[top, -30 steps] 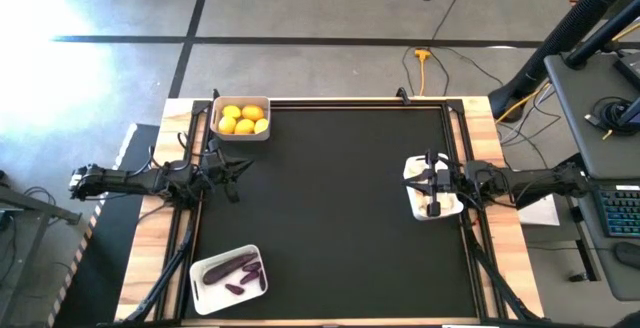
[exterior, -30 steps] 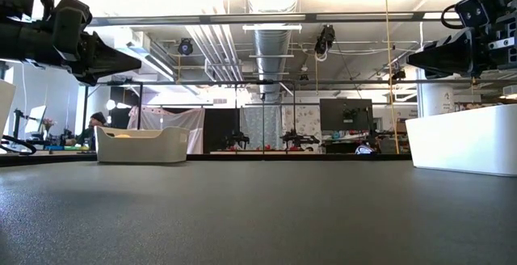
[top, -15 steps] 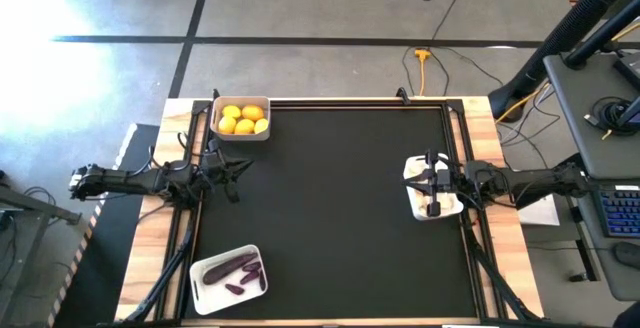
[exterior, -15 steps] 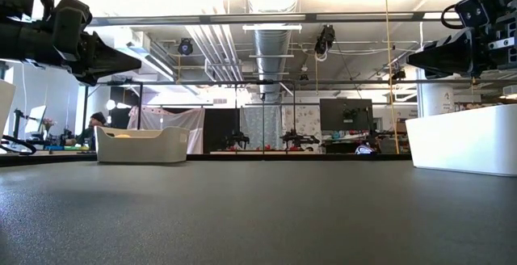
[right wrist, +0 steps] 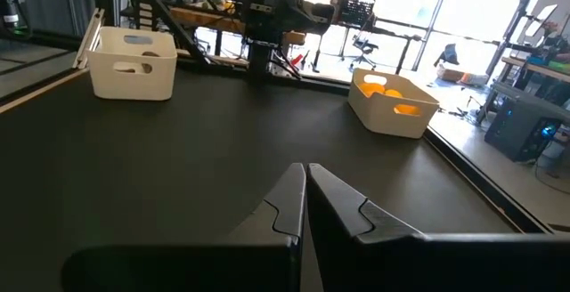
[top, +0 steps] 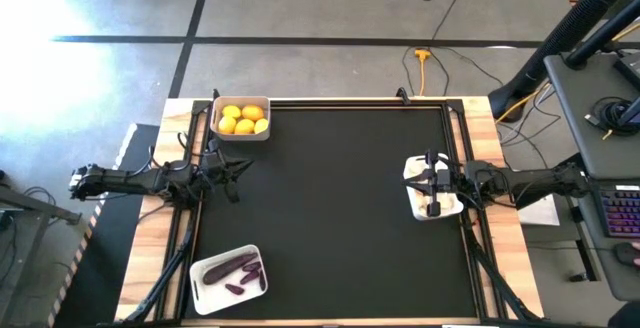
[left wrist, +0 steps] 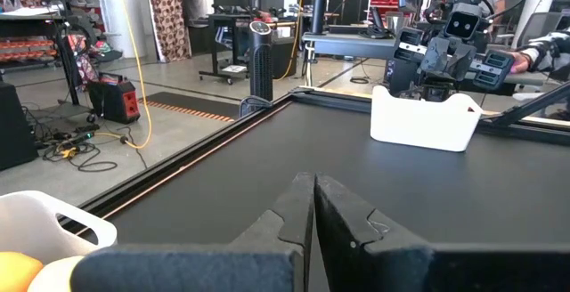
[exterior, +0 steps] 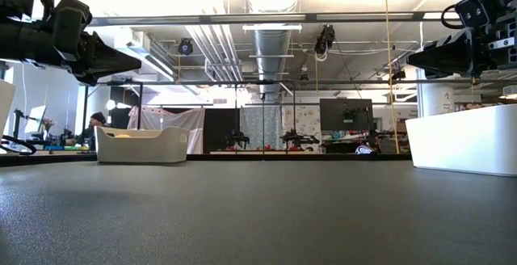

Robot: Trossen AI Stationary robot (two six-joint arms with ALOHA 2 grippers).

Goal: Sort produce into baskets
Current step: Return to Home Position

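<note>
The black surface shows no loose produce, so sorting looks done. The citrus basket holds citrus, the eggplant basket eggplants; the third basket sits under the right end effector, contents hidden. It and the left end effector are pinched closed, empty.

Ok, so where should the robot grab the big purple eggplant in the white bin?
Probably around the middle of the big eggplant, coming straight down from above. It lies flat and slanted in the white bin, so a grip can close across its narrow width, and the bin's walls would block a sideways reach.
</note>
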